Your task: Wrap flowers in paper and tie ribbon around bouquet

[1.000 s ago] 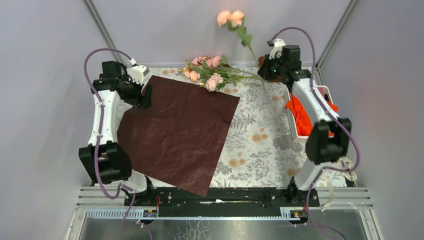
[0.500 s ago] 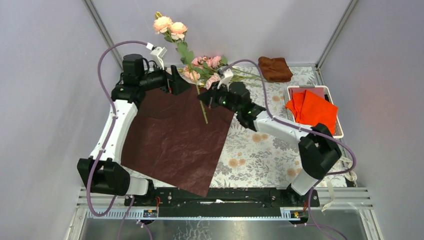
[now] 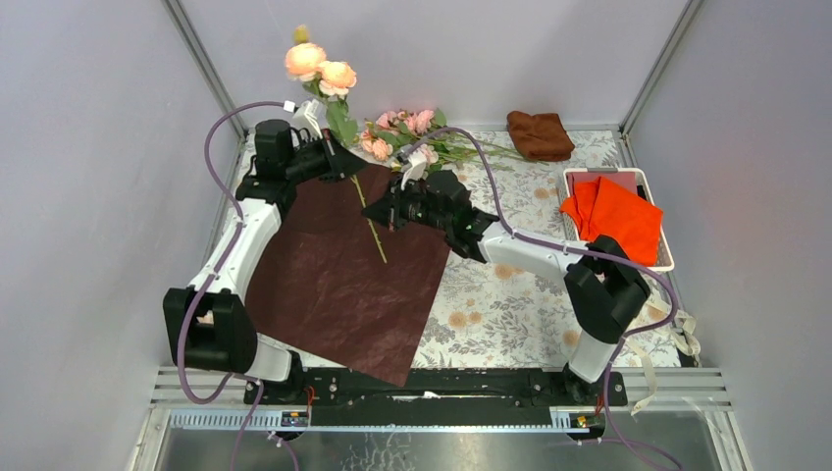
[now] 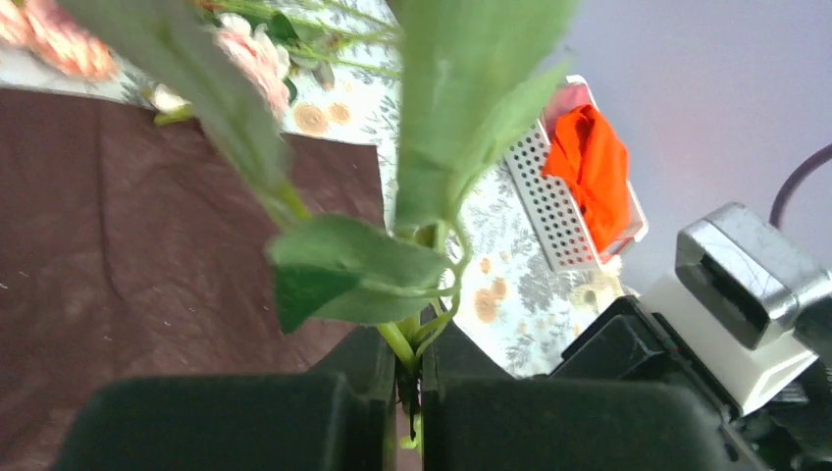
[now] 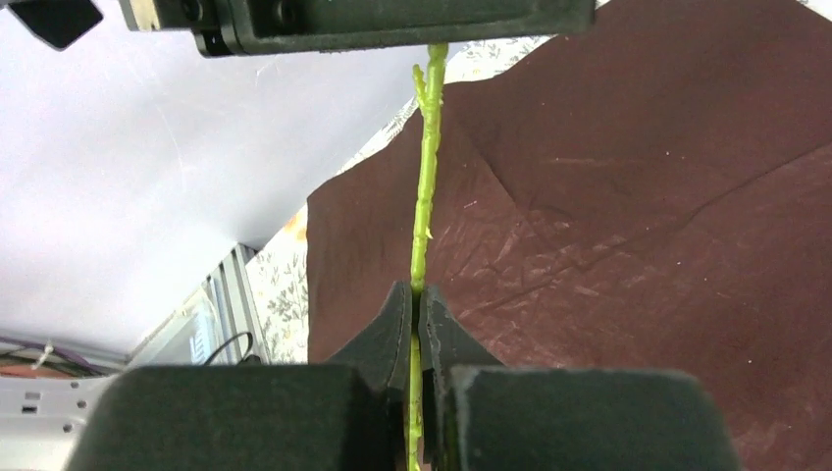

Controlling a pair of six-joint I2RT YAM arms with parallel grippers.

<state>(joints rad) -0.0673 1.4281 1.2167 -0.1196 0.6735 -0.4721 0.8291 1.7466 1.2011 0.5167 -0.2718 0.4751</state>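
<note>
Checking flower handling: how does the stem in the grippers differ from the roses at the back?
The held stem is single, raised and tilted over the paper, with left gripper and right gripper shut on it. The bunch is several stems lying on the table, untouched. Both bear pink blooms, green leaves.

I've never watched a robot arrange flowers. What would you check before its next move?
1. Left pincer shut on the rose stem: ok.
2. Right pincer shut on the same stem: ok.
3. Stem held over the paper: ok.
4. Paper spread out on the table: ok.
5. Other flowers on the paper: not ok, they lie beyond its far edge.
</note>
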